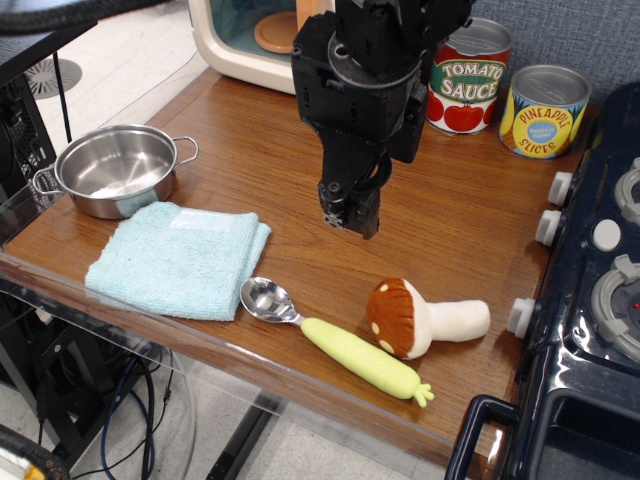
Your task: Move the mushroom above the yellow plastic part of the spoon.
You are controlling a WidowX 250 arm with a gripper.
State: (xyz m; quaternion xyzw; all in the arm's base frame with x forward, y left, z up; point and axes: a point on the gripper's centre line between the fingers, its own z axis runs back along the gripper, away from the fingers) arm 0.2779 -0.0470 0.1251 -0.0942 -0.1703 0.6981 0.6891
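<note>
Mushroom (425, 318): plush, lying on its side at lower centre-right, cap touching the spoon (335, 340) handle's far side. Likely light, soft, compressible; the thick cream stem offers the surest hold. Gripper (350, 212): hangs at frame centre, empty, fingers seemingly closed together.

We see a soft, fuzzy cloth mushroom (425, 318) lying on a smooth, shiny wood surface (240, 140). The spoon (335, 342) has a shiny metal bowl and a smooth, dull yellow-green plastic handle. The pot (116, 170) is shiny metal, and the blue towel (178, 257) is soft, fluffy cloth.
</note>
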